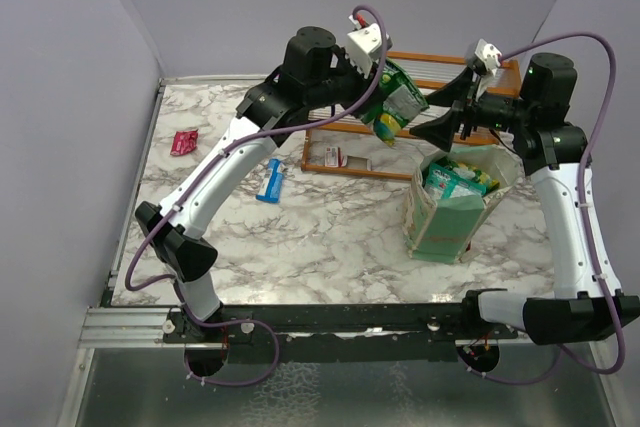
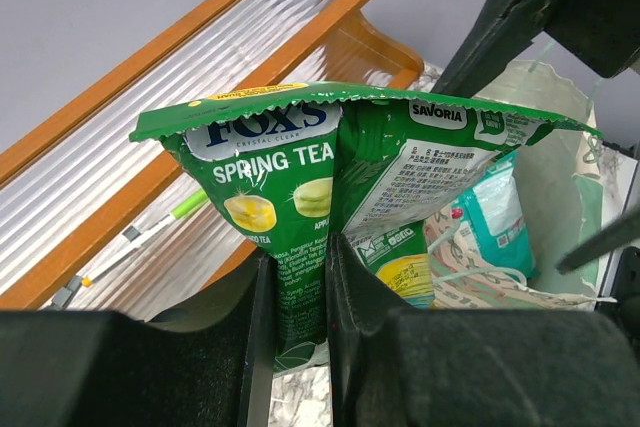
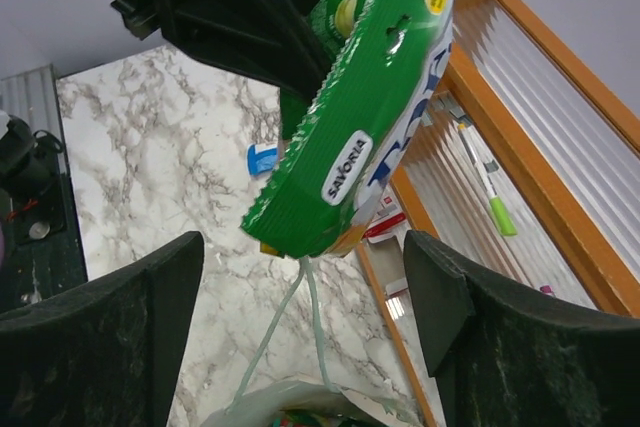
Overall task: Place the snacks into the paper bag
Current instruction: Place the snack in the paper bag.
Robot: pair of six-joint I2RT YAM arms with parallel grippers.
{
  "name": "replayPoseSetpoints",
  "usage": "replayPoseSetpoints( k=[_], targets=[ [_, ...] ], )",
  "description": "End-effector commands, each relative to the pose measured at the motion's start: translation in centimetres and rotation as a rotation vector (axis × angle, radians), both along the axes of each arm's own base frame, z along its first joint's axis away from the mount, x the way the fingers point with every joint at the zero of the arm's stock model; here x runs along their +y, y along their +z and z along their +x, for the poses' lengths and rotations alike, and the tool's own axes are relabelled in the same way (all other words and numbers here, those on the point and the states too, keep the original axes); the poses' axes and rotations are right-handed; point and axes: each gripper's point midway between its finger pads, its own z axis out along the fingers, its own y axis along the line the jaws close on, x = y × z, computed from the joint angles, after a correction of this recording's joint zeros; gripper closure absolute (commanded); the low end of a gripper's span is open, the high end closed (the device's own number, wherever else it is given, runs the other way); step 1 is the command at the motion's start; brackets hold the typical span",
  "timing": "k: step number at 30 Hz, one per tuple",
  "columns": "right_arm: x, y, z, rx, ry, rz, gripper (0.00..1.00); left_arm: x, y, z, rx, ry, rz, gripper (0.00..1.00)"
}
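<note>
I am looking at lavender walls (image 1: 60,97) boxing in a marbled table (image 1: 330,237). The wooden rack (image 1: 352,161) is sitting at 1 o'clock and the paper bag (image 1: 450,222) is standing at 4 o'clock, packets showing inside. My left gripper (image 2: 300,287) is pinching a green packet (image 1: 395,97) above the rack, beside the bag's mouth. My right gripper (image 3: 300,317) is hanging spread wide, gripping nothing. A blue bar wrapper (image 1: 270,180) is lying at 9 o'clock and a red packet (image 1: 183,142) at 10.

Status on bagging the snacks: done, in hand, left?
Done: teal packet, among others, sits inside the paper bag. In hand: left gripper clamps a green packet near the bag; right gripper open above it. Left: red packet and blue bar on the table.
</note>
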Motion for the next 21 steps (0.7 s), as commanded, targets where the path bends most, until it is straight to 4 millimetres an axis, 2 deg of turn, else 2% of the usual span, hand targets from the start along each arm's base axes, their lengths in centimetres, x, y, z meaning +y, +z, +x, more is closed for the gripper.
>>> replayPoseSetpoints(
  k=[1,10,16,18,21],
  targets=[
    [-0.1,1.2,1.2,-0.028,-0.066,0.030,0.23,-0.7,2.3,-0.3,-0.057,0.002,-0.053,1.00],
    [0.0,1.5,1.4,-0.012,-0.085,0.076,0.45,-1.3,1.8,-1.7,-0.044,-0.032,-0.053,1.00],
    [-0.2,1.4,1.4,-0.007,-0.120,0.083,0.73,-1.9,1.9,-2.9,-0.029,-0.101,-0.073,1.00],
    [-0.4,1.6,1.4,-0.018,-0.137,0.081,0.86,-2.2,1.6,-3.3,-0.026,-0.128,-0.072,1.00],
    [-0.7,2.0,1.1,-0.038,-0.159,0.074,0.93,-1.7,3.2,-4.9,-0.063,-0.183,-0.094,0.97]
  ],
)
